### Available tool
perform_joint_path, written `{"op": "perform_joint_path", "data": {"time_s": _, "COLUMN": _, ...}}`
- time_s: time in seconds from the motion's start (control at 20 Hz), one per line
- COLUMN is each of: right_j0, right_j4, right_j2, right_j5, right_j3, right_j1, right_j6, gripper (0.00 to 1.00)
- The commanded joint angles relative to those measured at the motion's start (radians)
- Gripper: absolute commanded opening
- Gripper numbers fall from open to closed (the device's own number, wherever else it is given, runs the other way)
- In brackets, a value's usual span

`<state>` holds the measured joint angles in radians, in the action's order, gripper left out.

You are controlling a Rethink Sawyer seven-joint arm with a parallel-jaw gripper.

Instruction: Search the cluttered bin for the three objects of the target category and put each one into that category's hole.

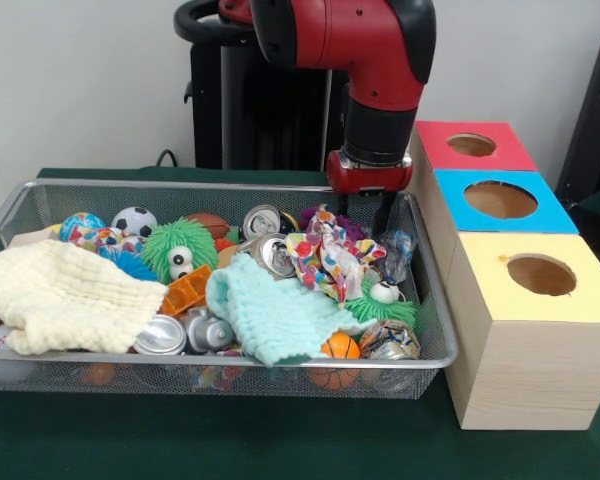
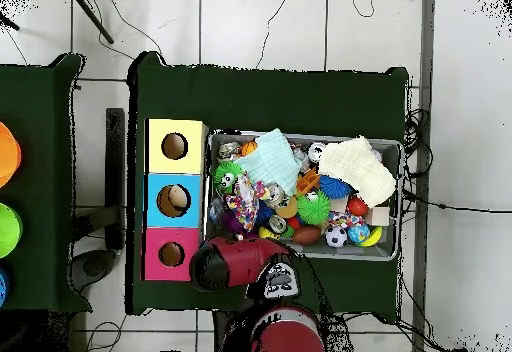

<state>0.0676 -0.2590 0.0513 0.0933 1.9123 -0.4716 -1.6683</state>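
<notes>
The large shallow silver wire-mesh bin (image 1: 10, 215) sits on the dark green surface (image 1: 230, 440), just beside a row of three wooden boxes with round holes: red-topped (image 1: 480, 160), blue-topped (image 1: 550, 212) and yellow-topped (image 1: 590, 300). The red and black end effector (image 1: 364, 214) hangs over the bin's far corner nearest the red box, its dark fingers (image 1: 384, 214) spread apart and pinching nothing, above a crumpled patterned wrapper (image 1: 325, 255). A cream knitted cloth (image 1: 65, 298) and a pale blue cloth (image 1: 265, 310) lie over the clutter.
</notes>
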Motion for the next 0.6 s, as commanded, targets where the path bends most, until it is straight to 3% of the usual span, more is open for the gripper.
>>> {"op": "perform_joint_path", "data": {"time_s": 0.05, "right_j0": -0.006, "right_j4": 0.043, "right_j2": -0.065, "right_j5": -0.030, "right_j3": -0.030, "right_j1": 0.084, "right_j6": -0.178, "gripper": 1.00}}
{"op": "perform_joint_path", "data": {"time_s": 0.35, "right_j0": 0.000, "right_j4": 0.052, "right_j2": -0.076, "right_j5": -0.028, "right_j3": -0.065, "right_j1": 0.110, "right_j6": -0.166, "gripper": 1.00}}
{"op": "perform_joint_path", "data": {"time_s": 0.6, "right_j0": -0.014, "right_j4": 0.067, "right_j2": -0.059, "right_j5": -0.008, "right_j3": -0.063, "right_j1": 0.088, "right_j6": -0.167, "gripper": 1.00}}
